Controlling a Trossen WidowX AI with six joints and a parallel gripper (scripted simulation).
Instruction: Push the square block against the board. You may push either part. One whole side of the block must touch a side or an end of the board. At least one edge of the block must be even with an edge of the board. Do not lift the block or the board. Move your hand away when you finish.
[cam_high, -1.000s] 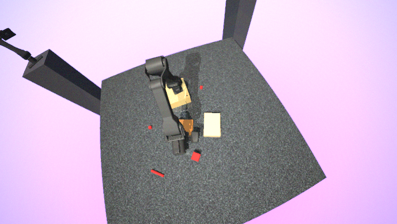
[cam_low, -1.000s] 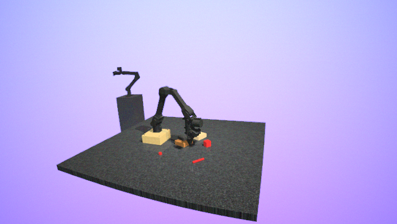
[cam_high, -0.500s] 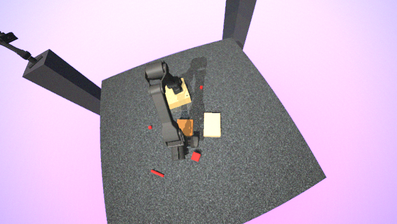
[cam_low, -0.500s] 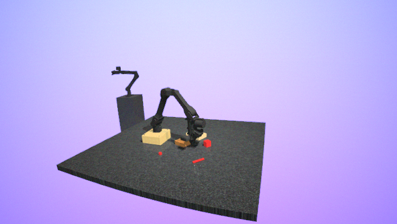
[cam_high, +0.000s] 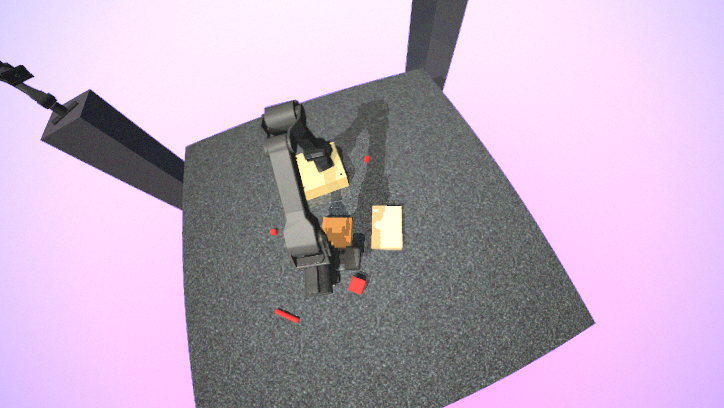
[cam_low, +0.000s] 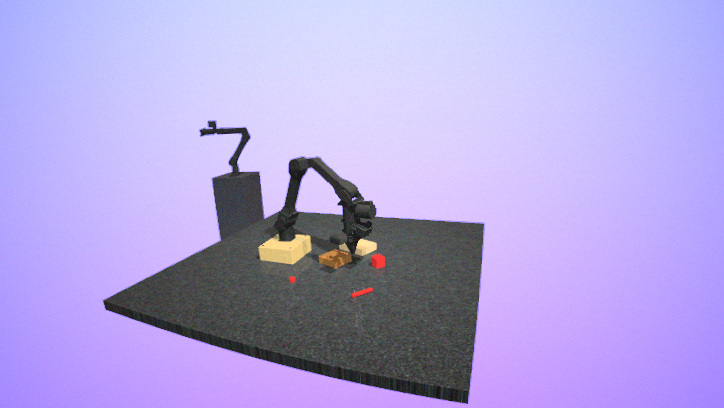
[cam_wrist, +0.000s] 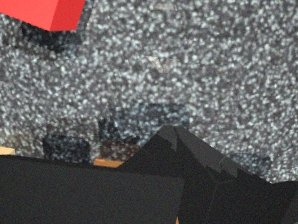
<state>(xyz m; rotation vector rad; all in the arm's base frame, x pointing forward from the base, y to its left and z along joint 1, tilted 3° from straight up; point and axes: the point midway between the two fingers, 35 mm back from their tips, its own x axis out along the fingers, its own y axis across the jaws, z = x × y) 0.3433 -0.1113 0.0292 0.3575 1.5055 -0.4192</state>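
Right now your gripper (cam_high: 354, 248), jaws closed on nothing, sits at one corner of the square block (cam_high: 338, 230), which stands apart from the board (cam_high: 387, 227).

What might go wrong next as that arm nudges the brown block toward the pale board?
The shut gripper sits low at one corner of the brown block, so an off-centre push could twist it and leave its side askew to the pale board. The red cube lies close beside the gripper and might get knocked as the arm pulls away.
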